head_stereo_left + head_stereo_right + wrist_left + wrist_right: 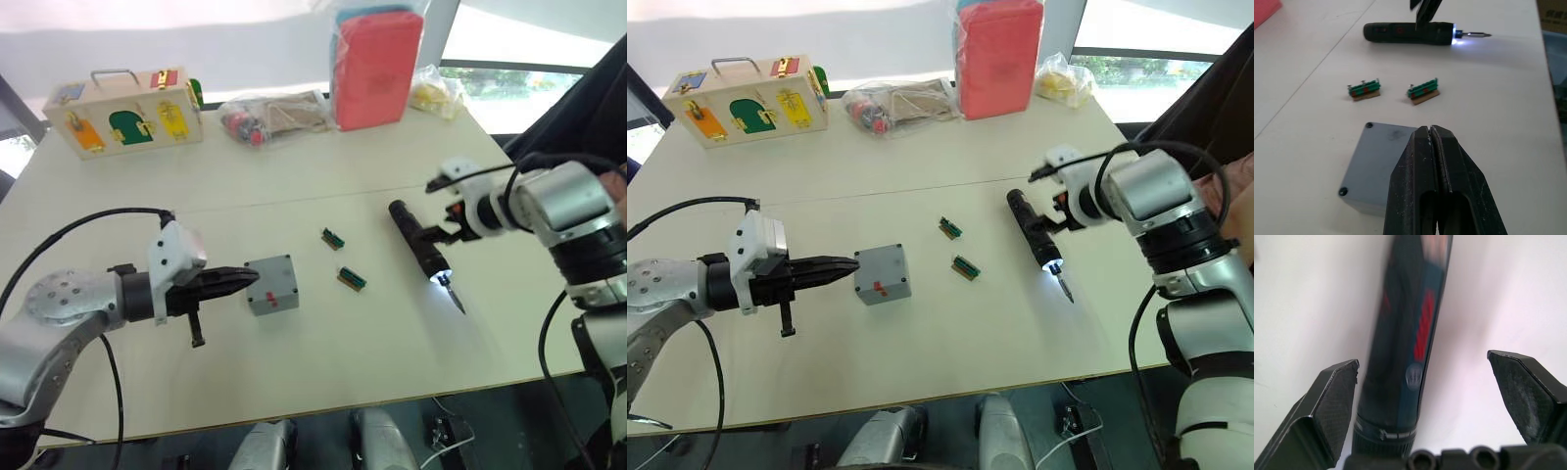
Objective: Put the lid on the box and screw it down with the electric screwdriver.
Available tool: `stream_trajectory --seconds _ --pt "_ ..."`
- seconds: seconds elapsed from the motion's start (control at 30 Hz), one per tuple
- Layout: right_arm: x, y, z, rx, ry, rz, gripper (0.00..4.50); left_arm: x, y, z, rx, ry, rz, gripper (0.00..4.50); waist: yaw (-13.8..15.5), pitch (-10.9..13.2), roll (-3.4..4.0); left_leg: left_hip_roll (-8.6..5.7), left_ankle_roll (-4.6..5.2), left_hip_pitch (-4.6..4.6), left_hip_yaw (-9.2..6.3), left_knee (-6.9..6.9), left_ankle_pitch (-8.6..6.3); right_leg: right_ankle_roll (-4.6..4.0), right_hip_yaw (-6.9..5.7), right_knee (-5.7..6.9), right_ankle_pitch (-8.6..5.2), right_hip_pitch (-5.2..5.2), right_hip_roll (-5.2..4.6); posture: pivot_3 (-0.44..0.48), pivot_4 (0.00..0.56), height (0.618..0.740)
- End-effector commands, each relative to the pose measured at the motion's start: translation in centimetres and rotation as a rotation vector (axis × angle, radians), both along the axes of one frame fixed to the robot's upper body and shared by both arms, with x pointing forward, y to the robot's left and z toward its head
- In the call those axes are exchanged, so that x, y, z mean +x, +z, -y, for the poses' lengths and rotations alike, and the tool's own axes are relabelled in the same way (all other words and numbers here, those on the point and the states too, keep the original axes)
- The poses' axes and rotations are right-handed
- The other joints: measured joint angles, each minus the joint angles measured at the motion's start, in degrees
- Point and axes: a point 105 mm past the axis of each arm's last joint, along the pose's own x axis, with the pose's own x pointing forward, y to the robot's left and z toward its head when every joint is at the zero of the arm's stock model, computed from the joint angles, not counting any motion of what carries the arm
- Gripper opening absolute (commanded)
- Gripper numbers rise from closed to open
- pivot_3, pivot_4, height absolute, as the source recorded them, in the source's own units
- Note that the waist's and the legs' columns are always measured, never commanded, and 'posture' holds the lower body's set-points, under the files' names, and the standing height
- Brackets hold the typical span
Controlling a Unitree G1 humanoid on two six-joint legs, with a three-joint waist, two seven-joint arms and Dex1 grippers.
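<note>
Electric screwdriver (421,244) flat on the desk (921,176), on the robot's right side, long axis diagonal — butt end toward the far side, bit end toward the near right edge, light at the tip lit. Right tool (443,233) directly at the barrel, fingers spread wide w/ the body lying between them in the right wrist view (1400,362); one finger (1334,401) near the barrel, the other well apart, no squeeze on it yet. Straddles the barrel crosswise to the long axis, about mid-length, but moving fast, so not judged ready for closing. Box (271,284) well apart to the left of the screwdriver, nearer the desk's near-centre, lid (1378,156) seated on top w/ corner screws showing — small red mark on the near side. Left tool (245,277) pinched closed on nothing, tips hovering well above the box, pointing across it toward the screwdriver. Two green connector blocks (341,259) lie between box and screwdriver. Judgement: right arm is by far the nearer to the driver; after pickup, the carry runs leftward past the connector blocks, w/ the bit needing to tip from lying flat to pointing down over a corner screw. Left arm placed to steady the box.
</note>
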Motion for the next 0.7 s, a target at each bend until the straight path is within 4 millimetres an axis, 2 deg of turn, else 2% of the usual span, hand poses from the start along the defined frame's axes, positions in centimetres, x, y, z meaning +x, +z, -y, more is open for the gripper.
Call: stream_trajectory --seconds 0.03,0.07,0.23,0.4,0.57,0.7 --pt "-1.2 3.4 -4.3 0.078 0.24 0.169 4.04 0.9 0.1 -2.0 -0.001 0.111 0.033 0.0 0.13 0.0 0.0 0.05 -0.01 0.0 0.0 0.0 0.01 -0.01 0.0 0.0 0.0 0.0 0.03 0.0 0.15 0.74" --pt "-1.7 3.3 -5.3 0.107 0.288 0.166 3.88 0.9 -0.4 -2.4 0.007 0.126 0.02 0.0 0.17 0.0 -0.01 0.1 -0.02 0.0 0.0 0.0 0.01 -0.02 -0.01 0.0 0.0 -0.01 0.07 0.0 0.15 0.74" --pt "-3.2 1.4 -9.1 0.182 0.45 0.202 2.06 1.1 -2.6 -3.7 0.027 0.175 -0.033 0.0 0.7 -0.03 -0.09 0.12 -0.01 -0.02 0.07 0.1 0.01 -0.07 0.01 -0.04 0.04 0.03 0.06 0.0 0.15 0.74" --pt "-4.8 -3.5 -12.1 0.172 0.59 0.178 0.08 1.5 -4.8 -4.4 0.046 0.197 -0.074 0.0 0.69 -0.03 -0.1 0.1 -0.02 -0.01 0.07 0.15 0.01 -0.19 -0.01 -0.01 0.13 0.06 0.04 0.0 0.15 0.74" --pt "-5.5 -7.0 -13.7 0.154 0.631 0.156 0.08 2.4 -6.4 -3.5 0.05 0.197 -0.074 0.0 0.5 -0.04 -0.11 0.11 -0.1 0.02 0.07 0.19 0.06 -0.22 0.0 0.04 0.23 0.06 0.07 0.0 0.15 0.74" --pt "-5.9 -8.5 -14.8 0.135 0.653 0.149 0.08 3.4 -7.3 -3.1 0.038 0.208 -0.062 0.0 0.48 -0.05 -0.11 0.12 -0.12 0.02 0.05 0.2 0.07 -0.22 -0.01 0.09 0.23 0.03 0.09 0.0 0.15 0.74"
